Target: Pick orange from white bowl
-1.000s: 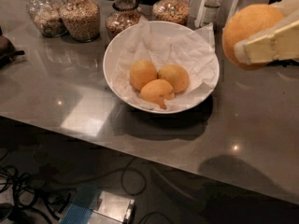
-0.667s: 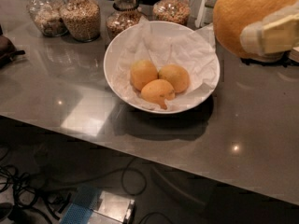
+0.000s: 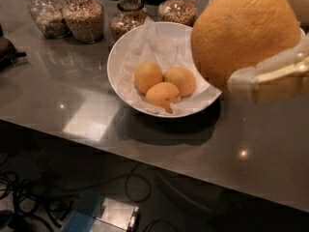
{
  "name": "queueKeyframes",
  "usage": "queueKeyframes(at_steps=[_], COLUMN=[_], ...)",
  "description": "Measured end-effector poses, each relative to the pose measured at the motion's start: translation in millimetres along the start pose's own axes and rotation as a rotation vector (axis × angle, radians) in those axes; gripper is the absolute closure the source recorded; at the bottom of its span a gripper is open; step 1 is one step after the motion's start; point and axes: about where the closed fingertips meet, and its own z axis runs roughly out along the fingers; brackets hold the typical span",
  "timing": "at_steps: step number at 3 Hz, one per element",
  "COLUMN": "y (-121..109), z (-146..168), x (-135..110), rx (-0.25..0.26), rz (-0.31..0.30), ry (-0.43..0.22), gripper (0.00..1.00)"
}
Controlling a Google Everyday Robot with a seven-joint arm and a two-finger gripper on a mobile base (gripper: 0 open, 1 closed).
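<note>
Gripping one orange [image 3: 241, 30] upper right, gripper [image 3: 264, 45] fingers [image 3: 270, 79] clamped; three oranges [image 3: 165, 83] in white bowl [image 3: 114, 57].

Grey countertop [image 3: 72, 95] carries the white bowl [image 3: 112, 71] and four jars [image 3: 84, 16]; the end effector [image 3: 263, 57] holds the orange [image 3: 241, 28] above it

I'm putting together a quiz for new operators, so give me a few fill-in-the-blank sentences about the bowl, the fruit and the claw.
1. The claw, at the upper right, grips the orange; the white bowl holds ___ other oranges.
2. The bowl is lined with crumpled white ___.
3. Behind the bowl stand ___ glass jars.
Missing words: three; paper; four.
</note>
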Motion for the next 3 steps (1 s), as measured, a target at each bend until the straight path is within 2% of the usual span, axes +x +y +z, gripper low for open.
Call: queueKeyframes(at_steps=[2,3], y=[3.1,3.1], z=[55.5,55.5], x=[36.2,36.2], rx=[-0.081,-0.081], rz=[0.098,0.098], ry=[-0.008,-0.008], gripper=[1.00,1.00])
